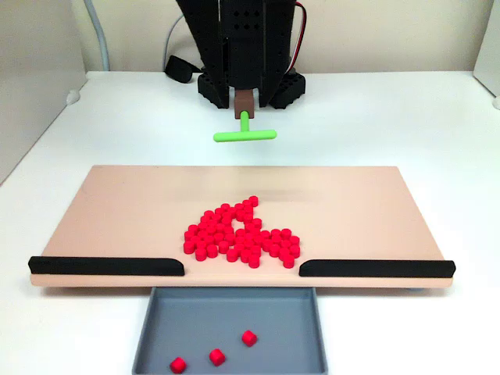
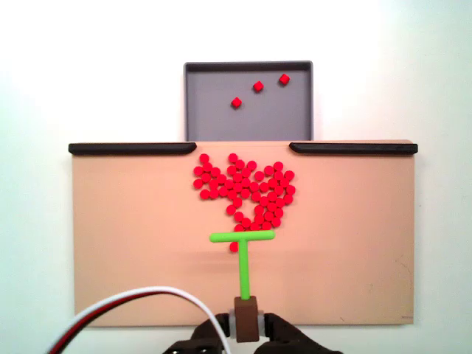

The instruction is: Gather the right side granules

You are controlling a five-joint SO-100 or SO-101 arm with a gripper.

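Granules [image 1: 238,236]: dozens of small red pellets, clustered at the middle of a tan board [image 1: 117,211], nearer the edge that carries two black rails [image 1: 105,266]; in both fixed views the cluster lies opposite the gap between those rails. One pellet [image 2: 234,247] sits at the cluster's tip, just behind the crossbar of the green T-stick [image 2: 243,254] and beside its stem. Three more pellets [image 2: 258,86] lie loose in a grey tray [image 2: 193,103] that adjoins the board at the gap. T-stick: crossbar at the near edge of the cluster in a fixed view, stem running back to a brown block [image 2: 245,319] at the arm's end. Gripper [image 2: 244,324]: black, closed on the brown block, so that the stick is carried by it; in a fixed view [image 1: 244,100] the stick hangs clear of the table, beyond the board's far edge. Table [image 1: 391,117]: white. Cables [image 2: 133,306]: white and red, curving in beside the arm.
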